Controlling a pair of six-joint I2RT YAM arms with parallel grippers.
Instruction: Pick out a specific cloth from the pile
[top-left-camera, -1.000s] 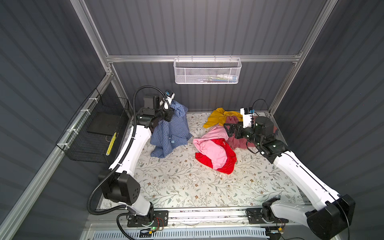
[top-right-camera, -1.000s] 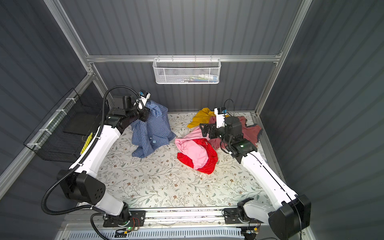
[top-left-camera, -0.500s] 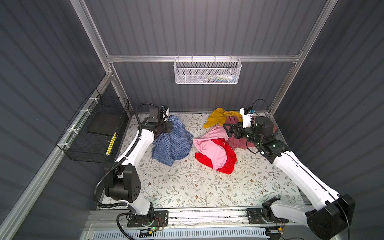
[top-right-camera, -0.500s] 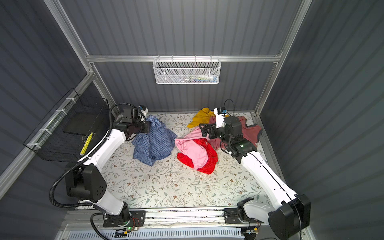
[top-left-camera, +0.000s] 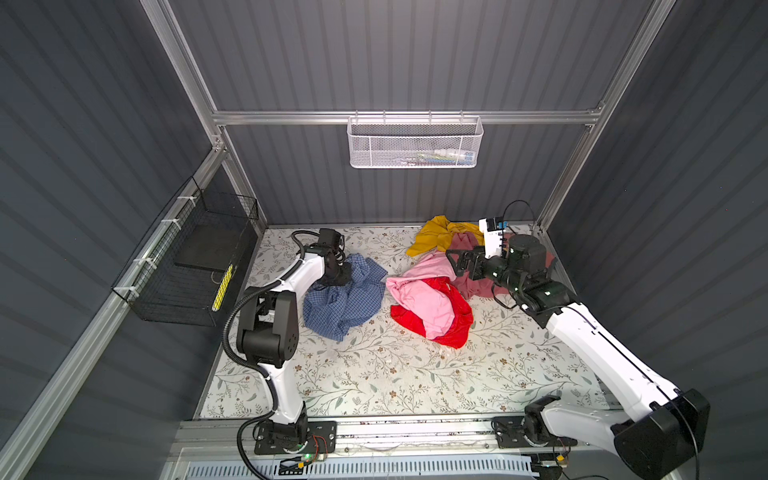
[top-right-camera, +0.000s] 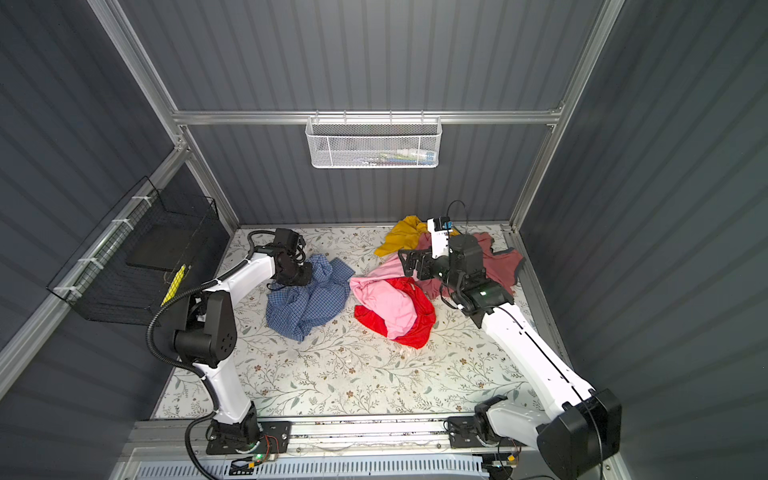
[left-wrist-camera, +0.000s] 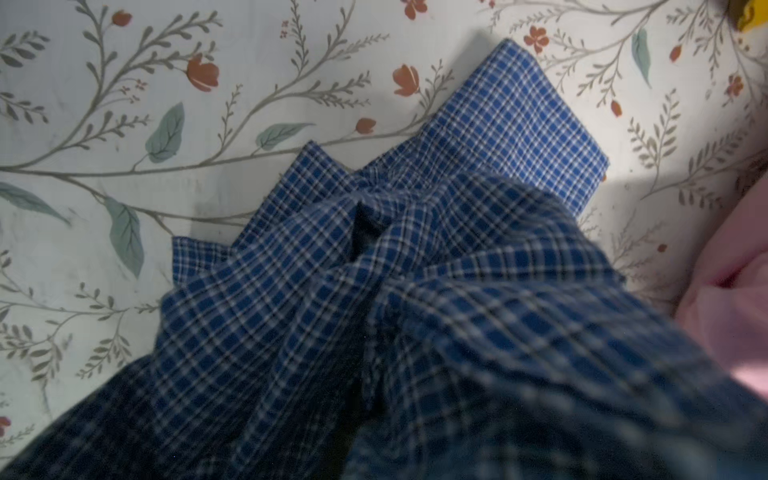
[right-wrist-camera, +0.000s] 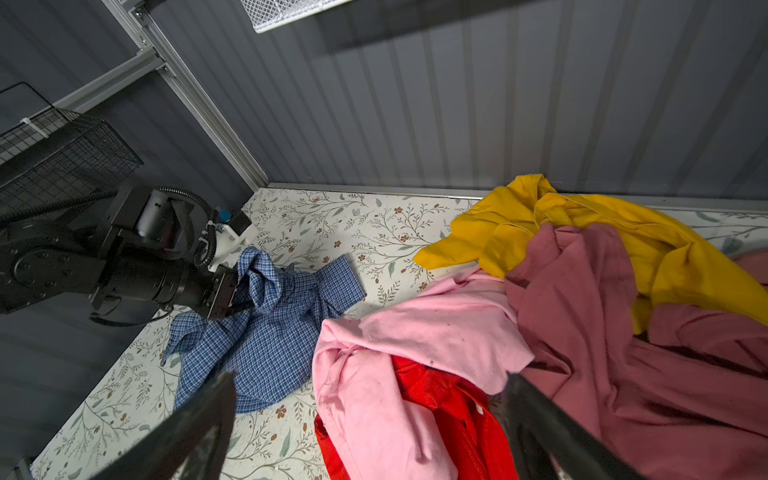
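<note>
1. The left arm is folded low with its wrist bent down. The left end effector (right-wrist-camera: 228, 297) is buried in a fold of the cloth (top-left-camera: 345, 305), so I cannot tell if its jaws are spread or pinching.
2. The cloth lies crumpled on the tabletop (top-left-camera: 374, 374), just beside the pile (top-left-camera: 432, 299) and not touching it. I think a full release and then a straight lift will drag no fold.
3. The right arm reaches over the pile, and the right end effector (top-left-camera: 455, 262) is spread wide and empty.

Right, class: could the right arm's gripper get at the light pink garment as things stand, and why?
Probably yes. The right gripper stands open right beside the light pink garment, which lies uncovered on top of the red garment; nothing sits between them.
</note>
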